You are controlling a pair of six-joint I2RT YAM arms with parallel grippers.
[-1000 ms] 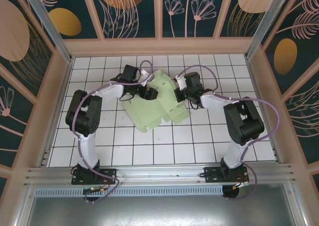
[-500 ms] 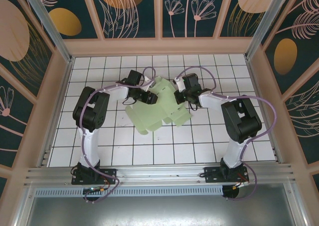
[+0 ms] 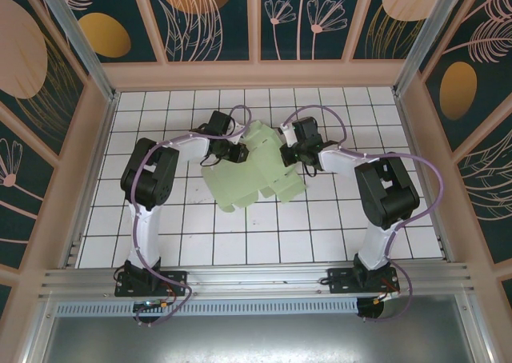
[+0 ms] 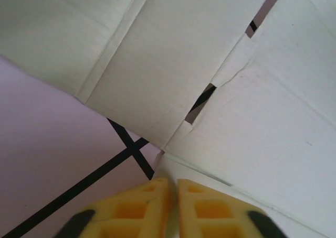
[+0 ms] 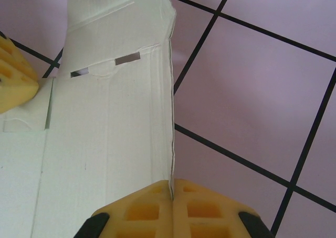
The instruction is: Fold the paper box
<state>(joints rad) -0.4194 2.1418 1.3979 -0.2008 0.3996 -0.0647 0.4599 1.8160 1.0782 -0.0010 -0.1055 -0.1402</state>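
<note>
1. The pale light-green paper box [image 3: 252,171], a die-cut sheet of thin card with flaps and slots, lies partly folded on the white table with a black grid [image 3: 320,227]. It sits in the far middle part, between the two arms.
2. The left gripper [image 4: 172,193] meets the box's left side. Its yellow foam pads [image 4: 139,214] are closing on a thin card edge, just below a corner.
3. The right gripper [image 5: 171,193] is clamped on the box's right side, and the card's long edge runs straight into the seam between its pads.
4. In the right wrist view, another yellow pad [image 5: 13,75] touches a small tab at the card's left.
</note>
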